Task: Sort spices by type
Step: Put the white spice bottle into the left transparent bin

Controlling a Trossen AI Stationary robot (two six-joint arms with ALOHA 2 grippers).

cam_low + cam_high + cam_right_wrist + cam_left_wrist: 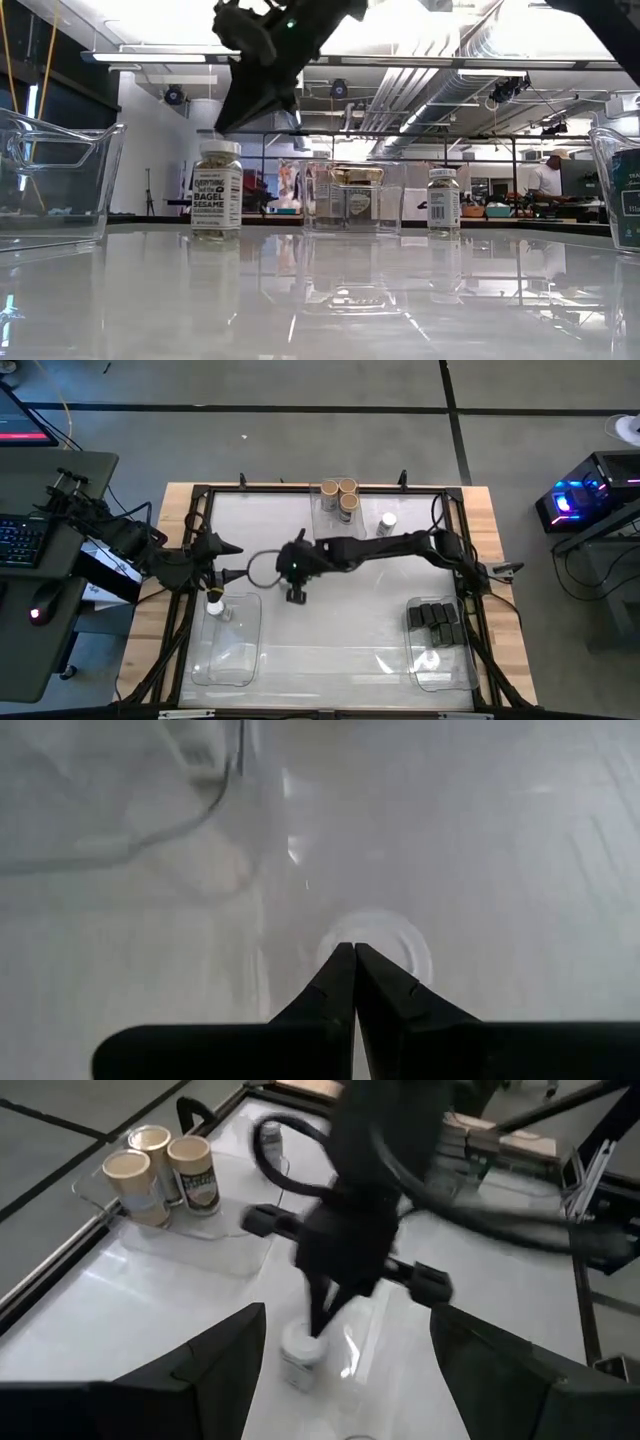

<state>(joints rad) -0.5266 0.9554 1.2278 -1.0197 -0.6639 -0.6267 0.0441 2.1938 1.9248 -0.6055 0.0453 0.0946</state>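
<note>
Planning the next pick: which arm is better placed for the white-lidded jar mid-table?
Right, probably: the right gripper hangs directly over that jar, jaws shut, while the left gripper waits open farther back.

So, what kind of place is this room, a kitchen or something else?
Probably a robotics lab or workshop, not a kitchen. The low view shows exposed ceiling ducts and far workbenches with a person. The high view shows a keyboard on a desk beside the framed table and a lit computer case.
</note>
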